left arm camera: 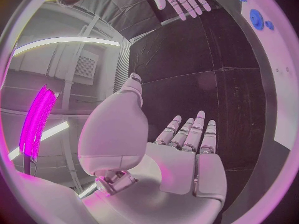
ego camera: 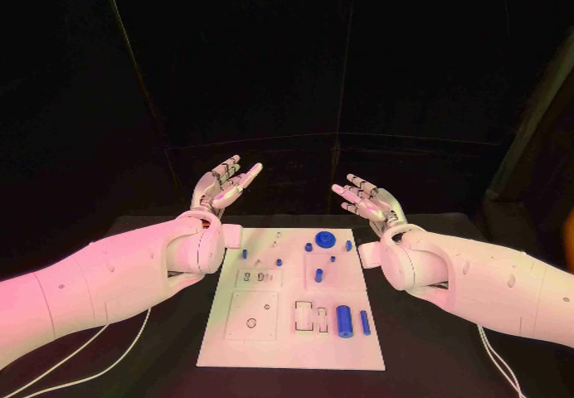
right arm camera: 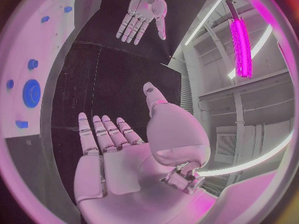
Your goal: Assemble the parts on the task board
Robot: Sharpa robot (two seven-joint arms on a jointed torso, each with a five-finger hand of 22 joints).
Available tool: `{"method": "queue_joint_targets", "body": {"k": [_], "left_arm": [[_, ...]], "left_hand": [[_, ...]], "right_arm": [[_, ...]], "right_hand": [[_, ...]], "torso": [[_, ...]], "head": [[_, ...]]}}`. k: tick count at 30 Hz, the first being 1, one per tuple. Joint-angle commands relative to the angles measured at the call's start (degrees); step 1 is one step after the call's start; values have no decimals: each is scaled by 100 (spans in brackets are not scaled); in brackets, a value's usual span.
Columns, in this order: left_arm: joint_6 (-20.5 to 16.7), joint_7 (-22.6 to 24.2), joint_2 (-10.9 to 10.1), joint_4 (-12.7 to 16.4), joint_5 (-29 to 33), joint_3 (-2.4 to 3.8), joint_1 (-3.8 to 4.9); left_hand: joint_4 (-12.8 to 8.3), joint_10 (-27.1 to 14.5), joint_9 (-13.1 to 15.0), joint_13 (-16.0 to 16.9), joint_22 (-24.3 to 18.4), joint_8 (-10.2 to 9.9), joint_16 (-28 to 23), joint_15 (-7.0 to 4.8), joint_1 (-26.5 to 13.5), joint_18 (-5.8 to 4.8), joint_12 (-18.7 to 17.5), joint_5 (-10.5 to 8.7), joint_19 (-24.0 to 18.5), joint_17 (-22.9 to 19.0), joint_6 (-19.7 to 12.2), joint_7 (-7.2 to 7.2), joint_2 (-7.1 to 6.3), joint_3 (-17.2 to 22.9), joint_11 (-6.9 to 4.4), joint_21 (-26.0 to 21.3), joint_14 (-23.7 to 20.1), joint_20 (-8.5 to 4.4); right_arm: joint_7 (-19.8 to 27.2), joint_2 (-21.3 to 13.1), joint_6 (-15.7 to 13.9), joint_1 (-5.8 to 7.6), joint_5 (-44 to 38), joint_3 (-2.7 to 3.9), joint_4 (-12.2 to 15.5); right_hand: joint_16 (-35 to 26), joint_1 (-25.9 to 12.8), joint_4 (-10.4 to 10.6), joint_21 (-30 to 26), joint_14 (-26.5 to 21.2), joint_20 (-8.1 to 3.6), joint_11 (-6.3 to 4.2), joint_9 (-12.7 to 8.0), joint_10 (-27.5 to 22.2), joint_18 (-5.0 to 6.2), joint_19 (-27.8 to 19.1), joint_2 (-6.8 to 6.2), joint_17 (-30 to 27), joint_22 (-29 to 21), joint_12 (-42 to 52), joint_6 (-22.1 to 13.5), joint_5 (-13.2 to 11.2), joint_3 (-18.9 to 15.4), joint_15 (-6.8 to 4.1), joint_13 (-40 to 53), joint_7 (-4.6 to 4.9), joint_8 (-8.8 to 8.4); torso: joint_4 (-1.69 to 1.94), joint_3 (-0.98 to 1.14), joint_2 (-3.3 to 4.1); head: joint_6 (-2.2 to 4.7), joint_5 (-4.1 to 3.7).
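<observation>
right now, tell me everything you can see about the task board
The task board is a flat white rectangular plate lying on the black table, between the two arms. Its surface has shallow cut-outs and slots. Small blue parts sit on it: a gear near the far edge, a thick cylinder with a thinner rod beside it nearer the robot. Neither robot hand touches it.

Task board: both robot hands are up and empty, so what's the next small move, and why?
Probably lower the right robot hand toward the blue cylinder lying loose near the task board's front edge. Both it and the left robot hand hover open beyond the board, touching nothing.
</observation>
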Motion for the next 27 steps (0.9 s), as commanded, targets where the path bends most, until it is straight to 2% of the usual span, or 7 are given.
{"method": "queue_joint_targets", "body": {"k": [1,5,8,13,16,19,27], "left_arm": [[696,223,53,-118,32,-6,49],[736,230,68,-153,33,-9,64],[736,230,68,-153,33,-9,64],[1037,182,-254,-5,46,-11,63],[1144,191,-307,29,23,-11,63],[1249,201,-407,116,-67,-11,62],[1472,192,-663,387,-276,-12,62]], "left_hand": [[84,97,16,14,15,38,45,27,247,133,39,46,23,18,107,534,-20,2,60,31,128,81],[83,140,21,20,21,44,59,34,244,136,47,38,48,27,138,567,8,26,91,40,189,85],[81,203,28,26,30,54,71,41,249,136,55,28,84,36,196,596,46,56,120,54,255,89],[64,740,61,77,80,108,219,106,362,92,138,-30,346,119,534,694,300,270,250,140,898,99],[16,1972,134,196,182,256,507,177,493,1,408,-79,905,245,1228,837,579,424,365,329,1864,92],[-109,3254,183,269,434,407,759,21,641,152,746,-93,2346,304,1952,782,799,490,237,833,2479,81],[-563,4311,240,224,550,677,1086,-359,837,355,970,-107,3729,407,3476,528,1061,435,-70,1304,3725,-74]], "right_arm": [[-367,74,1041,54,-696,-11,-172],[-472,146,1330,98,-879,-29,-340],[-499,165,1405,109,-927,-33,-383],[-248,44,978,178,-2173,-27,-697],[-268,24,952,224,-2429,-27,-710],[-313,-4,915,323,-2751,-27,-721],[-502,-38,862,512,-3756,-24,-771]], "right_hand": [[171,737,-324,200,1125,44,170,81,1061,338,994,121,93,116,153,763,-3,62,124,84,779,143],[476,1100,-568,578,2924,42,71,180,2610,575,2180,142,197,261,363,1926,-128,106,-48,169,715,334],[541,1292,-717,718,3391,23,-37,209,3169,683,2523,143,186,278,428,2589,-210,122,-175,172,634,409],[513,1431,-887,825,3882,-85,-170,219,3624,703,2875,171,174,250,407,3442,-272,137,-309,155,519,435],[526,1451,-968,901,4163,-165,-225,219,3828,704,3086,186,181,249,386,3680,-283,150,-392,155,483,422],[557,1483,-1093,1014,4500,-281,-291,218,4060,700,3349,183,195,265,364,3875,-293,185,-501,155,441,404],[619,1500,-1145,1314,5206,-548,-459,220,4591,697,3863,152,247,353,298,4282,-220,349,-743,160,331,376]], "torso": [[-1,-1,0],[-1,-1,0],[-1,-1,0],[28,-12,215],[52,-14,251],[79,-5,327],[139,-23,489]], "head": [[1,-1],[1,-1],[1,-1],[-18,-11],[-43,-31],[-12,-40],[14,-114]]}}
